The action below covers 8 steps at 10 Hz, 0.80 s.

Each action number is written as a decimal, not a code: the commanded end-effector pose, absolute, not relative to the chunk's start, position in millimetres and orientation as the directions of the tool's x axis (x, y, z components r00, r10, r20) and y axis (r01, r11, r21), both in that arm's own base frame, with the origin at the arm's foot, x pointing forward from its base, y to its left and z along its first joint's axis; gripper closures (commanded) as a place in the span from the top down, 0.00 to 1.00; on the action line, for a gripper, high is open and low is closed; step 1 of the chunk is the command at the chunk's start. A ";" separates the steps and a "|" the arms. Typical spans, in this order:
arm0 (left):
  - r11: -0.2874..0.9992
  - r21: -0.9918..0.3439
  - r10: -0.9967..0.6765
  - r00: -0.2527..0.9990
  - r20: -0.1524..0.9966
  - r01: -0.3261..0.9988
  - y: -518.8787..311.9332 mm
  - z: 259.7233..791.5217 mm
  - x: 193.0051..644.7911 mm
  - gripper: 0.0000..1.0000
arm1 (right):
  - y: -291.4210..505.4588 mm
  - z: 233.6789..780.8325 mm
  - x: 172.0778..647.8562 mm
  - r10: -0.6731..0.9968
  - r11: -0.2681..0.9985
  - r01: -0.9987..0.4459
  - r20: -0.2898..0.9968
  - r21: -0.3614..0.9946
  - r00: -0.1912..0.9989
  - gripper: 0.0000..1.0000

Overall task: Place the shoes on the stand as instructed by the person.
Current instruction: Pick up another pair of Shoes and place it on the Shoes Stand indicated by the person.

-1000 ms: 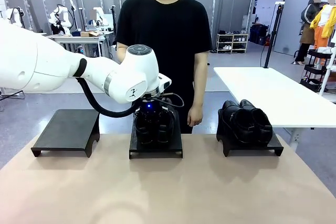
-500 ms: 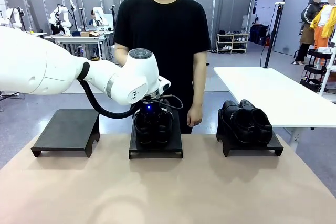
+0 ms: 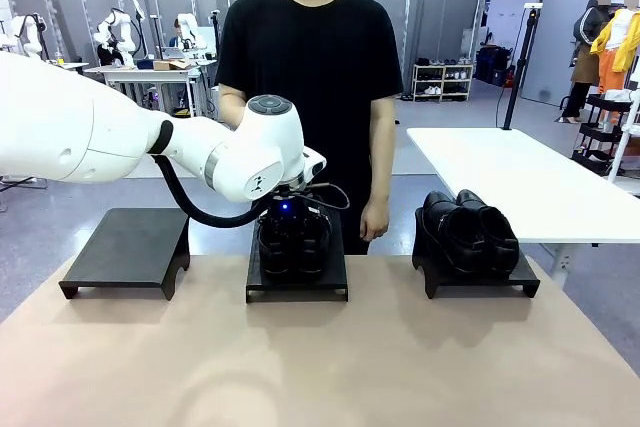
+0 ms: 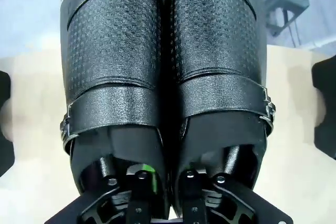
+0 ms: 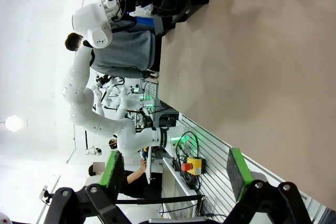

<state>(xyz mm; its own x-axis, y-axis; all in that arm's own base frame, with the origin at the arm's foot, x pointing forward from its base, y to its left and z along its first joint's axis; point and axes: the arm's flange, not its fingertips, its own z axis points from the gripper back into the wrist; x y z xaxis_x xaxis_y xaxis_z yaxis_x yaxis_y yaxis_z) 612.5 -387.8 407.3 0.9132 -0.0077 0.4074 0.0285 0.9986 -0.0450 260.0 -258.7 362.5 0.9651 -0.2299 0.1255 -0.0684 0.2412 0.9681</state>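
A pair of glossy black shoes (image 3: 292, 242) with straps and small buckles sits side by side on the middle black stand (image 3: 297, 289). My left gripper (image 3: 290, 215) hangs right over their heels. In the left wrist view one finger goes down into each shoe (image 4: 118, 77), either side of the two touching inner walls; whether the left gripper (image 4: 167, 179) still presses them is unclear. A second black pair (image 3: 470, 232) rests on the right stand (image 3: 480, 285). The person (image 3: 310, 57) stands behind the middle stand, one hand (image 3: 373, 219) hanging down. My right gripper (image 5: 174, 169) stands open, holding nothing.
A bare black stand (image 3: 125, 247) sits at the table's far left. A white table (image 3: 520, 177) stands beyond the right stand. The near half of the tan tabletop (image 3: 320, 367) is free.
My left arm has sunk slightly over the middle stand. The strapped shoes stay on it and the person has not moved.
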 end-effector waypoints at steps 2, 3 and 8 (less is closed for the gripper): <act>0.998 -0.054 -0.013 0.915 0.403 0.039 -389.6 410.7 612.7 0.85 | -258.4 365.9 257.8 -0.226 0.245 -0.062 0.119 0.968 0.967 1.00; 0.998 -0.053 -0.017 0.915 0.404 0.042 -390.3 412.8 608.6 1.00 | -258.4 365.9 257.8 -0.226 0.245 -0.062 0.119 0.968 0.967 1.00; 0.997 -0.066 -0.005 0.911 0.413 0.036 -385.2 424.4 595.6 1.00 | -258.4 365.9 257.8 -0.226 0.245 -0.062 0.119 0.968 0.967 1.00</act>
